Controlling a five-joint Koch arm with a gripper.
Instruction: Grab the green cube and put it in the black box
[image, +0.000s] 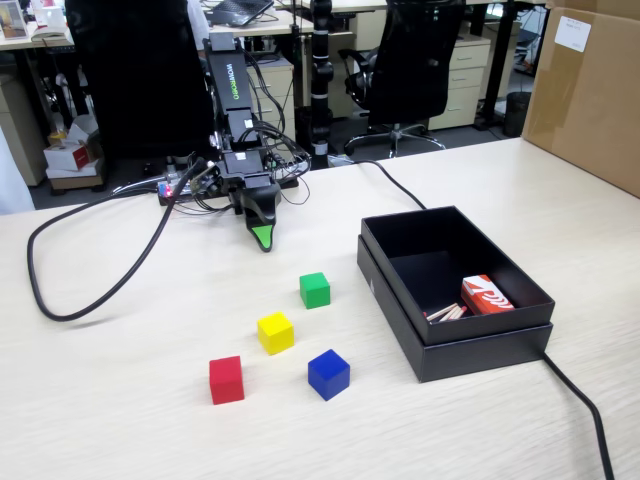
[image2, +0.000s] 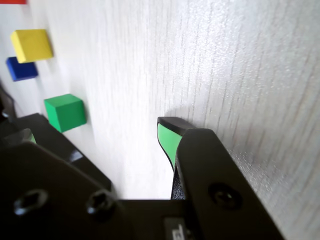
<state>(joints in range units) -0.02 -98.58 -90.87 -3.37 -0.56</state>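
Note:
The green cube (image: 314, 289) sits on the pale wooden table, a short way in front of my gripper (image: 262, 238) and slightly right of it in the fixed view. The gripper hangs low over the table, tip down, holding nothing. In the wrist view the gripper (image2: 97, 135) is open, with bare table showing between its green-padded fingers (image2: 167, 137), and the green cube (image2: 64, 112) lies ahead on the left. The black box (image: 400, 295) stands to the right of the cubes, open on top. An orange packet (image: 485, 295) and small sticks lie inside it.
A yellow cube (image: 275, 332), a red cube (image: 226, 379) and a blue cube (image: 328, 374) lie nearer the front edge than the green one. A black cable (image: 90, 290) loops on the left. A big brown cardboard box (image: 590, 90) stands at the back right.

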